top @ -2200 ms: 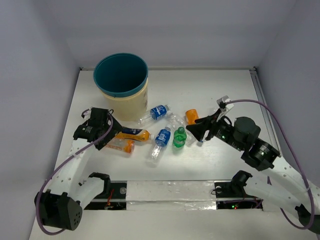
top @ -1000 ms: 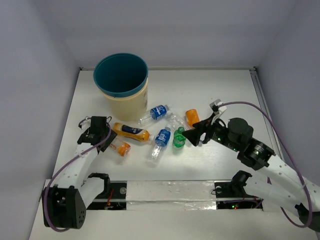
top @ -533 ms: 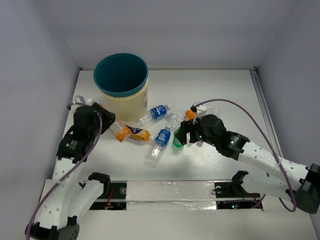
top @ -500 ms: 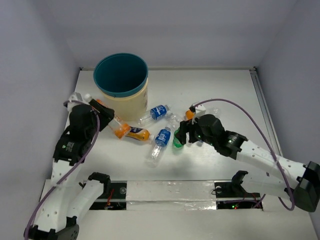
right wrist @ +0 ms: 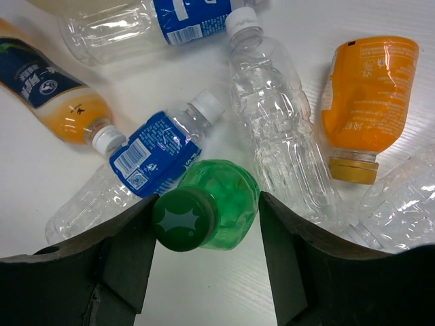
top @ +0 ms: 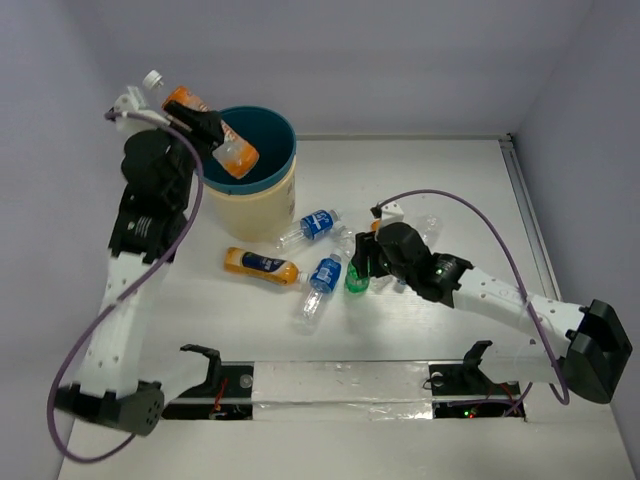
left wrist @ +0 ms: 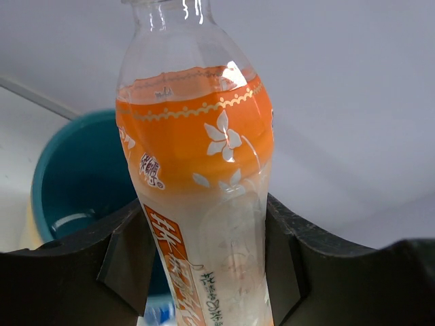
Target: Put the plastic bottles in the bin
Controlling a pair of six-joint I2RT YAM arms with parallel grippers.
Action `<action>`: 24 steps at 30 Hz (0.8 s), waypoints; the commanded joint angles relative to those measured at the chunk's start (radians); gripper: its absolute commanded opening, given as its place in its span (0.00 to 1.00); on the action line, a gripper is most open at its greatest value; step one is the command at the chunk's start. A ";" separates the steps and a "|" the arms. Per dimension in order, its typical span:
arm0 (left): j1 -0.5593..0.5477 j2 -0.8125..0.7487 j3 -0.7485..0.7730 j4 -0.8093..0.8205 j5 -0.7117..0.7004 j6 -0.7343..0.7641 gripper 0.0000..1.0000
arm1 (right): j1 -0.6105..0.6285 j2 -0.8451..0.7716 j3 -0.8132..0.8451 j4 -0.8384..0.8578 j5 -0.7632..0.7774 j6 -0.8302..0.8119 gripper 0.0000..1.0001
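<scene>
Two bottles in play: one up at the bin, one bracketed on the tabletop.

Left gripper (left wrist: 204,261) has its fingers clenched on an orange bottle (top: 236,155), held tilted and high, by the top view about over the left rim of the bin (top: 268,208). Its label carries white flowers and Chinese characters I can't read. Drop step, I judge — it wants centring over the teal mouth, then release. Mid-tabletop (top: 450,180): a dark-labelled orange bottle (top: 262,264) and blue-labelled bottles (top: 322,274), print too small to read. Right gripper (right wrist: 204,251) has a finger either side of the upright green bottle (right wrist: 228,200) — squeezing or not, can't tell. It needs a firm pinch, then a straight lift.
</scene>
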 commanded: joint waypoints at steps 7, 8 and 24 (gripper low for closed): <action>-0.007 0.292 0.114 0.233 -0.243 0.226 0.40 | 0.013 0.045 0.064 0.030 0.049 0.017 0.57; -0.007 0.309 0.122 0.268 -0.251 0.235 0.40 | 0.013 0.043 0.069 0.030 0.050 0.017 0.54; 0.002 0.288 0.056 0.242 -0.189 0.163 0.91 | 0.022 -0.090 0.141 -0.042 0.104 -0.010 0.06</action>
